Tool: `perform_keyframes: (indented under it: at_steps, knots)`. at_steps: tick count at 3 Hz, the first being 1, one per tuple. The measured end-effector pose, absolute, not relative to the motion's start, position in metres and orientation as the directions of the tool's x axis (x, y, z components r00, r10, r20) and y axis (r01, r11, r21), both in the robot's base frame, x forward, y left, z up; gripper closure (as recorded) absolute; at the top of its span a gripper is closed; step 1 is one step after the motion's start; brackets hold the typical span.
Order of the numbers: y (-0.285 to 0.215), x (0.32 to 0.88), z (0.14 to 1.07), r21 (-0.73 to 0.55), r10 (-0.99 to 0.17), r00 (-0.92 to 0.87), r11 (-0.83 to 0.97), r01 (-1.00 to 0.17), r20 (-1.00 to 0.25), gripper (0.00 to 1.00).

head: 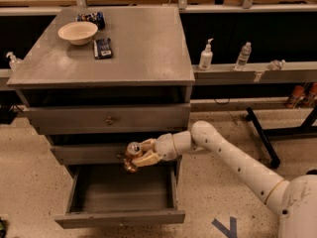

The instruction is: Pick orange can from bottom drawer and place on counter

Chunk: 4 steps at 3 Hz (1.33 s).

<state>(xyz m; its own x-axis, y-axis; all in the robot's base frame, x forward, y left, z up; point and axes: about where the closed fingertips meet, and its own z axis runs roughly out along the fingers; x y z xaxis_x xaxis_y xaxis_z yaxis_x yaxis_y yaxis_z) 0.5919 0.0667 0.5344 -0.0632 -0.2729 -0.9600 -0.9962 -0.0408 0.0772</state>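
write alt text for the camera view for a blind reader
The robot's hand holds the orange can above the open bottom drawer, in front of the middle drawer. On the counter above sit a bowl and a dark packet.
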Motion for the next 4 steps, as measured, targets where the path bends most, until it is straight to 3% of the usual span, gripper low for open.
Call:
perform_keyframes:
  at_steps: [2, 4]
  knots:
    - [-0.003, 0.622, 0.643, 0.019, -0.349, -0.032, 0.039, -0.999, -0.936, 1.0]
    - [-0.032, 0.643, 0.737, -0.062, -0.374, 0.029, 0.077, -0.995, -0.927, 1.0]
